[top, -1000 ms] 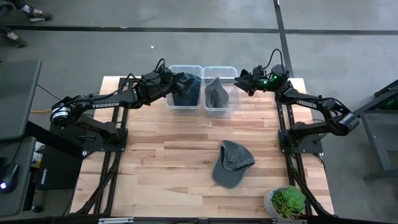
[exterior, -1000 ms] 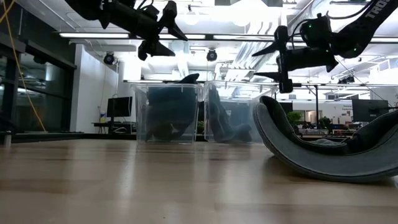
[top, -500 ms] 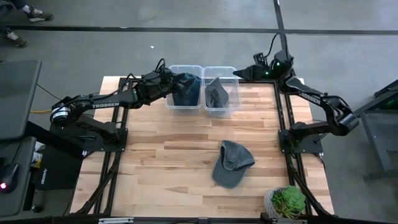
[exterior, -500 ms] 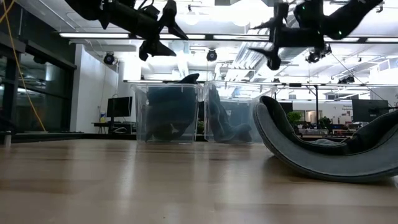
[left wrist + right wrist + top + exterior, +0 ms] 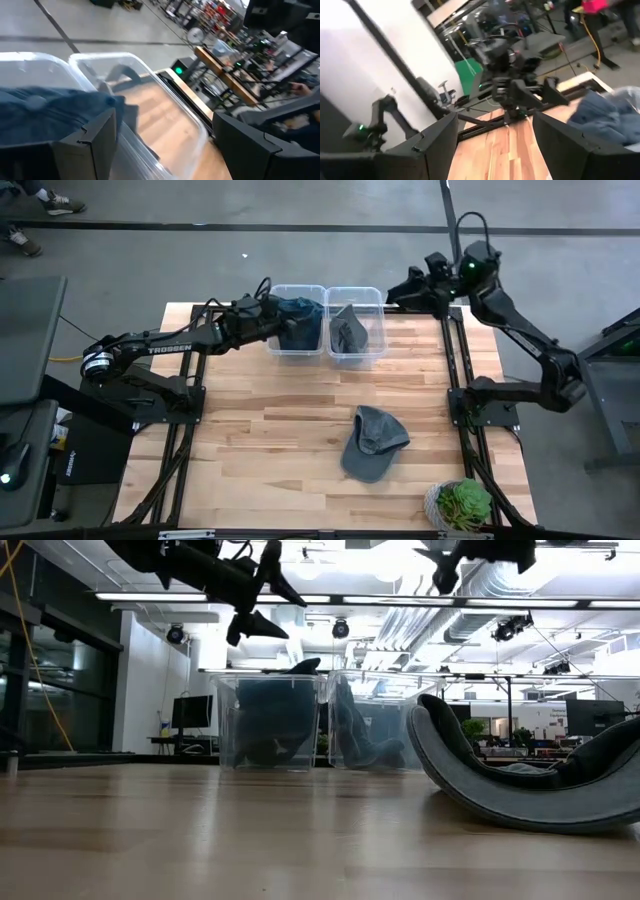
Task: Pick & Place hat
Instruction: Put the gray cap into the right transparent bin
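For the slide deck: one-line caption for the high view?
Both open grippers, left and right, raised near two clear bins holding hats; one grey hat left on the table.

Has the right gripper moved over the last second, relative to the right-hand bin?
Yes. The right gripper has risen and drawn back from the right-hand bin, toward the table's far right corner.

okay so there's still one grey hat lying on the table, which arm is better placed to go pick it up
Probably the right. The hat lies on the right half of the table, nearer the right arm's base. The right gripper is open but raised past the far edge; the left gripper, also open, hovers by the left bin.
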Controlling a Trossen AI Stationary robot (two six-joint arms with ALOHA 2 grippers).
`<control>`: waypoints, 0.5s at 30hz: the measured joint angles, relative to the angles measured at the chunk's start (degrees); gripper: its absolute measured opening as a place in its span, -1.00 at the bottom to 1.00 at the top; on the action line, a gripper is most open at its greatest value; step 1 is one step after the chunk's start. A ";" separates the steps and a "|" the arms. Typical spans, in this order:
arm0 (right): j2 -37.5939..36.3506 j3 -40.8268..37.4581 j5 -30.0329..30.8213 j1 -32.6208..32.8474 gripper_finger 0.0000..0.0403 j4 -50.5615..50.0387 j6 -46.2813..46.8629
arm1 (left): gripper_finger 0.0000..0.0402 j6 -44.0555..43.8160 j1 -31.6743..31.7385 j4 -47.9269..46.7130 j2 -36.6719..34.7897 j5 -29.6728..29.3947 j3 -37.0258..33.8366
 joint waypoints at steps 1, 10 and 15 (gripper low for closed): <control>-1.05 -0.22 -0.10 0.39 0.25 -0.52 -0.90 | 0.37 -0.54 0.00 -0.12 0.00 1.09 0.00; -8.71 -0.62 0.58 6.40 0.25 -17.36 -15.25 | 0.37 -3.66 -3.12 -1.90 0.00 3.02 0.00; -10.18 -0.62 3.63 11.62 0.25 -29.02 -24.53 | 0.37 -5.94 -7.77 -3.09 0.00 -0.74 0.00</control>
